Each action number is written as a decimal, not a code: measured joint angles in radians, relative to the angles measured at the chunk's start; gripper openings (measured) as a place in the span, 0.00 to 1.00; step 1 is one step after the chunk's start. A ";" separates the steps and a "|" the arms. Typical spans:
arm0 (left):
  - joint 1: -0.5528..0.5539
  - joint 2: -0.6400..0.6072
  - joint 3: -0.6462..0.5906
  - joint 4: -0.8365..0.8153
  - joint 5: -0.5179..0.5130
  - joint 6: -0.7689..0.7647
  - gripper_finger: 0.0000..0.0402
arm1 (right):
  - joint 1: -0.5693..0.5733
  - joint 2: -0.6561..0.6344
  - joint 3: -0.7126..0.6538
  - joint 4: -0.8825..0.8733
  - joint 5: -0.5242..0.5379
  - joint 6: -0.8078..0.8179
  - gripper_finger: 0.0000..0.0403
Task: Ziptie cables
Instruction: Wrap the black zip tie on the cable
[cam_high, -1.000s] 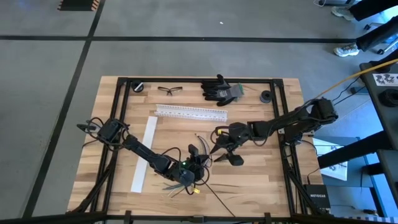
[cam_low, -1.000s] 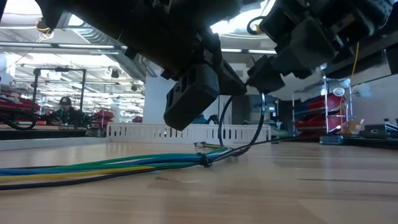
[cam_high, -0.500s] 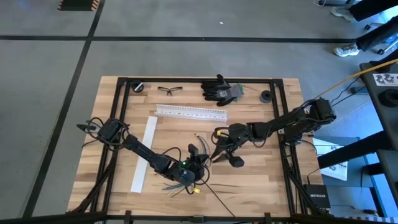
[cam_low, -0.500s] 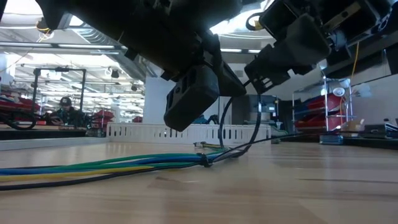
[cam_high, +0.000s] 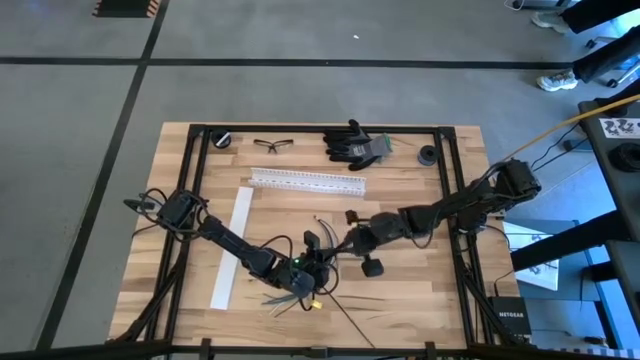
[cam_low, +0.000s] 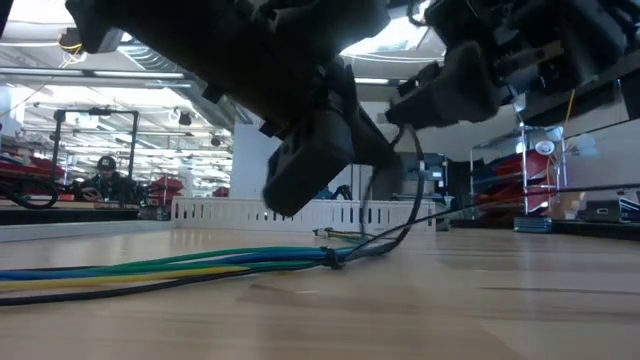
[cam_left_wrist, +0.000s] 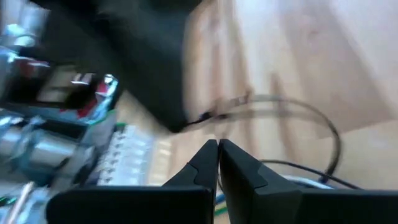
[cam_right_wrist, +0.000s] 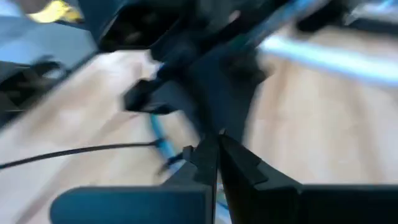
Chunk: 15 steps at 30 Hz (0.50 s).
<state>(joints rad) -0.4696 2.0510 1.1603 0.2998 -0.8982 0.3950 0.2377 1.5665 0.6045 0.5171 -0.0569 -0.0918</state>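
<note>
We see both arms meeting low over the front middle of the wooden table (cam_high: 400, 290). The left gripper (cam_high: 312, 262) sits near the middle of the table, jaws clenched tight, fingertips (cam_left_wrist: 217, 149) pressed together with nothing visible between them in the left wrist view. The right gripper (cam_high: 352, 240) reaches in from the right, just beside the left one, jaws also clenched; in the right wrist view its fingertips (cam_right_wrist: 216, 146) meet. We cannot tell whether a wire is pinched there, that view is blurred.

The cables (cam_low: 200, 266) lie flat on the table under the grippers, a bundle of blue, green, yellow and dark strands running off to the left in the low view. A small dark tie (cam_low: 331, 259) cinches the bundle. From there a thin dark wire (cam_low: 412, 215) loops up toward the right gripper.

From above we see the bundle's end (cam_high: 290, 297) on the table, below the left gripper.

Further back: a white slotted rail (cam_high: 307, 181), a long flat white strip (cam_high: 231, 247) on the left, safety glasses (cam_high: 271, 145) and black gloves (cam_high: 356, 145) along the far edge.

A person (cam_low: 105, 178) sits far back in the room.
</note>
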 joint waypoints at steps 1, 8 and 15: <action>0.000 0.000 0.000 -0.010 0.015 -0.018 0.00 | 0.016 0.000 0.005 -0.004 0.060 -0.019 0.00; -0.009 0.004 -0.008 -0.092 0.034 -0.085 0.00 | 0.085 -0.061 0.069 -0.100 0.335 -0.139 0.00; -0.009 0.005 -0.008 -0.096 0.023 -0.100 0.00 | 0.083 -0.193 0.126 -0.338 0.345 -0.105 0.00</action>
<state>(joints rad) -0.4786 2.0555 1.1522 0.2038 -0.8752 0.2953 0.3206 1.3734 0.7309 0.1790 0.2886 -0.1968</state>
